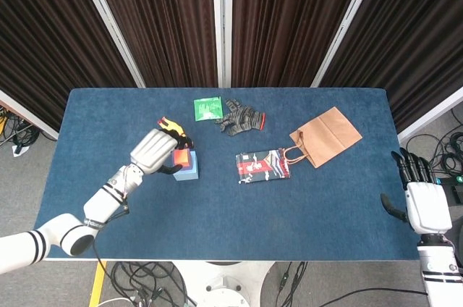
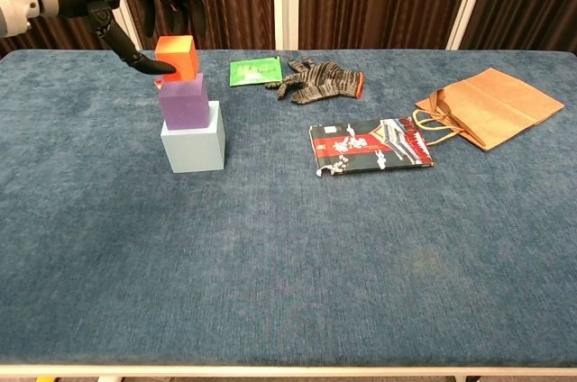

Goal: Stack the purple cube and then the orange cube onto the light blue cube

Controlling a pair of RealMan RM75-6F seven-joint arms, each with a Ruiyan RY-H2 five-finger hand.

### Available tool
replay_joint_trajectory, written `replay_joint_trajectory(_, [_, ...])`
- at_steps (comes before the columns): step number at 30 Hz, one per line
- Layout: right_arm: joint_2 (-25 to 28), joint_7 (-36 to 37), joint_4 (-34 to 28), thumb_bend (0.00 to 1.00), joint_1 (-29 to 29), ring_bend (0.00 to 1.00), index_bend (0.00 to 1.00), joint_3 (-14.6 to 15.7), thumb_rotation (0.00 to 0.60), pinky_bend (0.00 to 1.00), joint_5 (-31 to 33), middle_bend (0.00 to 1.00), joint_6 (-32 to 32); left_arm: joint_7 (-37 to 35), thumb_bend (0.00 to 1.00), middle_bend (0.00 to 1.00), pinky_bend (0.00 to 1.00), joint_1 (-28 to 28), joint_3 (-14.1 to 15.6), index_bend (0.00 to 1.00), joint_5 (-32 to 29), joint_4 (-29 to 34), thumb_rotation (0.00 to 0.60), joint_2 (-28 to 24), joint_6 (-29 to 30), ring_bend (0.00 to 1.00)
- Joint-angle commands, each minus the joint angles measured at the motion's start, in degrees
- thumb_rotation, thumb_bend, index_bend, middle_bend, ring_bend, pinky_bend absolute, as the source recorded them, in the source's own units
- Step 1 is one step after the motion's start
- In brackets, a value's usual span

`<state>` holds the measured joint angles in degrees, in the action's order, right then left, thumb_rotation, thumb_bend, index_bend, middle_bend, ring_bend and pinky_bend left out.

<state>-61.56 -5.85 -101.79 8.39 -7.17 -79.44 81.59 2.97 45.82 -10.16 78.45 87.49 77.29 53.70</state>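
There were three cubes: one orange cube (image 2: 177, 57), one purple cube (image 2: 183, 101), one light blue cube (image 2: 193, 137). Also one glove (image 2: 317, 78), one paper bag (image 2: 490, 106), one green packet (image 2: 254, 70), one printed pouch (image 2: 370, 145), and one yellow toy (image 1: 168, 125).
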Motion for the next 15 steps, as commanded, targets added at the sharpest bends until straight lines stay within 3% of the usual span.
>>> replay_joint_trajectory(1, [-0.11, -0.27, -0.03, 0.25, 0.04, 0.00, 0.02, 0.05, 0.600, 0.00, -0.01, 0.01, -0.06, -0.52, 0.31, 0.64, 0.45, -0.45, -0.18, 0.45, -0.71, -0.52, 0.600, 1.02, 1.02, 0.40])
replay_joint_trajectory(15, [-0.03, -0.05, 0.01, 0.25, 0.02, 0.00, 0.02, -0.18, 0.600, 0.00, 0.38, 0.01, -0.04, -0.91, 0.31, 0.64, 0.44, 0.52, 1.10, 0.45, 0.41, -5.29, 0.600, 3.44, -0.08, 0.40])
